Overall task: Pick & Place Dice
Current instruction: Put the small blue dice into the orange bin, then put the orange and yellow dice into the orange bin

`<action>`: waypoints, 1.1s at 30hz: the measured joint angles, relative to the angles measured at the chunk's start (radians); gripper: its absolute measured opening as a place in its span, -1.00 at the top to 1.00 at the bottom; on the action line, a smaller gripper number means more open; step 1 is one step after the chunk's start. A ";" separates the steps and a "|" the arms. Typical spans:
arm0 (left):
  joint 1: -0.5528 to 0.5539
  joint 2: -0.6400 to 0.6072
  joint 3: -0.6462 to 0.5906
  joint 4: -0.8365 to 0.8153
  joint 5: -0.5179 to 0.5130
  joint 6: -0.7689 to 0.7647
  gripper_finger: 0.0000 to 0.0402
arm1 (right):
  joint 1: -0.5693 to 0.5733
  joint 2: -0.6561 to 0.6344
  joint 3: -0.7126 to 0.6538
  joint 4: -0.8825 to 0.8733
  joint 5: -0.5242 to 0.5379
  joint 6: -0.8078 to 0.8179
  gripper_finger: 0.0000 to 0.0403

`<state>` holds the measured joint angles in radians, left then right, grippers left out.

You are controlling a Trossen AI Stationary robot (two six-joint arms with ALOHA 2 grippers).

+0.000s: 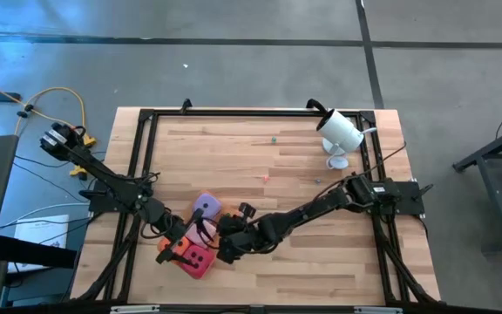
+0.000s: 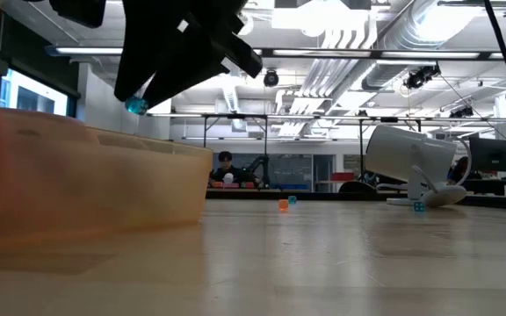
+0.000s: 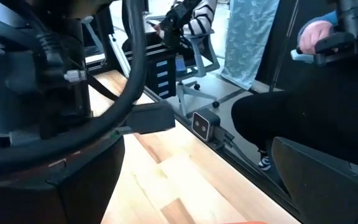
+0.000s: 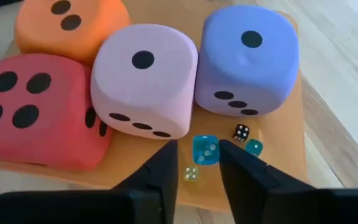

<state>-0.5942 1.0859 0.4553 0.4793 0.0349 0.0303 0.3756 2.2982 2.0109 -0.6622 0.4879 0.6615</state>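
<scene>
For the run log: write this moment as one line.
right pincer: over orange tray, fingers around small blue die | big foam dice: four on tray | left pincer: open above tray

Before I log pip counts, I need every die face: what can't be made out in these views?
- Low view: the tray's blurred near wall hides the big dice's faces.
- High view: the right gripper covers the small dice.
- Right wrist view: the picture's edges cut off the orange die and the magenta die.
- Left wrist view: dark arm parts fill its sides; no dice show.
</scene>
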 joint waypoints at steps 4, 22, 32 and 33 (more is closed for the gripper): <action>0.000 0.000 0.000 0.000 0.000 0.000 -0.98 | -0.009 0.000 0.000 0.001 0.000 0.036 0.25; 0.000 0.000 0.000 0.000 -0.003 0.007 -0.98 | -0.047 0.000 0.000 0.039 -0.145 0.042 -0.41; 0.000 0.000 0.000 0.000 -0.003 0.002 -0.98 | -0.047 -0.001 0.000 0.063 -0.174 0.014 -0.42; 0.000 0.000 0.000 0.000 -0.003 0.004 -0.98 | -0.047 -0.001 0.000 0.058 -0.174 0.014 -0.41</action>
<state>-0.5941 1.0859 0.4549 0.4793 0.0319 0.0339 0.3286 2.2974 2.0109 -0.6047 0.3143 0.6758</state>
